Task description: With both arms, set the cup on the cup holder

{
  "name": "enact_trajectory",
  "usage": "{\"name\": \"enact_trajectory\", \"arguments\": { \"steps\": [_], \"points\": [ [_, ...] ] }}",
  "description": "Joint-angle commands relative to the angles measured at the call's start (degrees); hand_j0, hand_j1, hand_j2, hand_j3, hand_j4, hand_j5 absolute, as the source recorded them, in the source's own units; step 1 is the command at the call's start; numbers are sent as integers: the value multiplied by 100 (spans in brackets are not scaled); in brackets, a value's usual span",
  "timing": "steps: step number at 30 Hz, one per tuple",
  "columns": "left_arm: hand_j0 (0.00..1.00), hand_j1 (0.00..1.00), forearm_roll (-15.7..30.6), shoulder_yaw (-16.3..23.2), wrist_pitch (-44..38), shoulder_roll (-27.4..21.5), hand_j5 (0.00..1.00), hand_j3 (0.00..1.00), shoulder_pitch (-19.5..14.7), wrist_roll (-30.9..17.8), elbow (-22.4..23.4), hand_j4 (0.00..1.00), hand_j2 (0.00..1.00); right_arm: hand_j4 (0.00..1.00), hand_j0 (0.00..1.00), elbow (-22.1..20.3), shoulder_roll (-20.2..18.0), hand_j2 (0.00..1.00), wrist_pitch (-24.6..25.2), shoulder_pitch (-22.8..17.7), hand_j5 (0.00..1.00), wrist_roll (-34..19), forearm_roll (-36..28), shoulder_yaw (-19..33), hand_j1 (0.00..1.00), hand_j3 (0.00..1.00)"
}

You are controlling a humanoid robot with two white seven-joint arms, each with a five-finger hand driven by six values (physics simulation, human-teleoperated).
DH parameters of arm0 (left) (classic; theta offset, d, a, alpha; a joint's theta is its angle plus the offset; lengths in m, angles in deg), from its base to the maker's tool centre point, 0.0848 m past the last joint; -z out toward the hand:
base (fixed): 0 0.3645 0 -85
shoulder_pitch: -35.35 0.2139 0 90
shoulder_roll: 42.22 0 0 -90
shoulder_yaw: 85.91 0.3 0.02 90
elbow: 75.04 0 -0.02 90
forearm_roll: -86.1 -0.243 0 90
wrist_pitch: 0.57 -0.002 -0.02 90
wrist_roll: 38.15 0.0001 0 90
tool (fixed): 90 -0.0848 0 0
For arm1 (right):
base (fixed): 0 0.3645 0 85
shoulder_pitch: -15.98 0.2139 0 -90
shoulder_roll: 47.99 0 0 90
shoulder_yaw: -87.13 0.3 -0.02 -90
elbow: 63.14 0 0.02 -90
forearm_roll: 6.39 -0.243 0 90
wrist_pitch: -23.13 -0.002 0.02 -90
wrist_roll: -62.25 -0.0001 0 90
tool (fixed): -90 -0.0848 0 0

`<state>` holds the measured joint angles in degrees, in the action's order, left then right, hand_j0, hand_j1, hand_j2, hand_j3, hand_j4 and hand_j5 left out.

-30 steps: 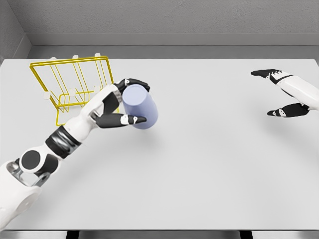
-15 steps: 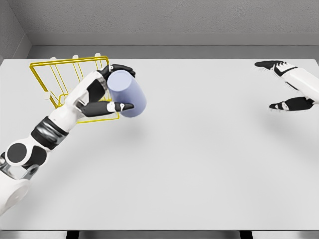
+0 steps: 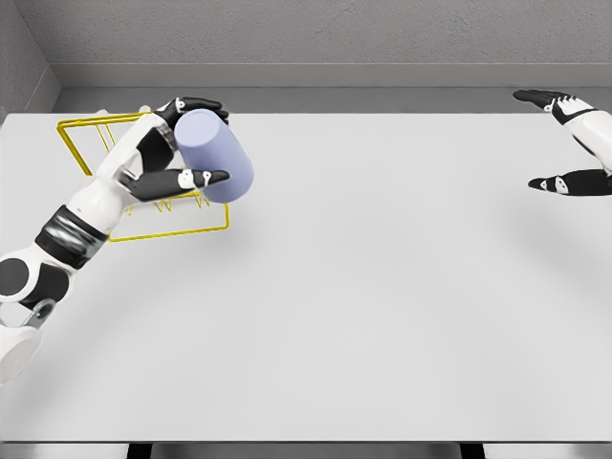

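Head view: at the far left, the left arm is seen rising from the lower left edge toward the back left corner of the white bench (image 3: 363,316). A yellow wire cup holder (image 3: 105,143) is set on the bench at that corner, partly hidden behind the forearm and the left hand (image 3: 167,158). The lavender cup (image 3: 215,155) is gripped in that hand, with the dark fingers (image 3: 196,105) curled over its upper end and the thumb pressed along its lower side. The cup is held tilted, lifted off the bench surface, at the right edge of the holder and overlapping its right-hand wires in the picture; whether it touches the wire cannot be told. Its shadow is cast on the bench just beside the holder's base frame. The middle of the bench is empty. At the far right edge, the right hand (image 3: 574,143) is seen well apart from the cup, with fingers and thumb spread wide and nothing held between them.
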<state>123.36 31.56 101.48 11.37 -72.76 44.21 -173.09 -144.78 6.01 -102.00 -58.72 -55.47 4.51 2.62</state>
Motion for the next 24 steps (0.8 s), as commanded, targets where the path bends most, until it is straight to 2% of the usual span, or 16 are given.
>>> {"name": "enact_trajectory", "arguments": {
  "steps": [1, 10, 24],
  "points": [
    [64, 64, 28, 4, 0, -6, 64, 64, 0, 17, -4, 64, 64, 100, 100, -1, -4, 100, 14, 0, 100, 3, -44, 4, 100, 100],
    [64, 64, 107, -66, 0, -86, 64, 64, -53, 25, 23, 64, 64, 100, 100, 8, 5, 100, 14, -18, 100, 3, -44, -5, 100, 100],
    [66, 66, 133, -75, 0, -156, 66, 66, -158, 17, 339, 66, 66, 100, 100, 8, 5, 100, 14, -35, 100, 3, -36, -5, 100, 100]
  ]
}}
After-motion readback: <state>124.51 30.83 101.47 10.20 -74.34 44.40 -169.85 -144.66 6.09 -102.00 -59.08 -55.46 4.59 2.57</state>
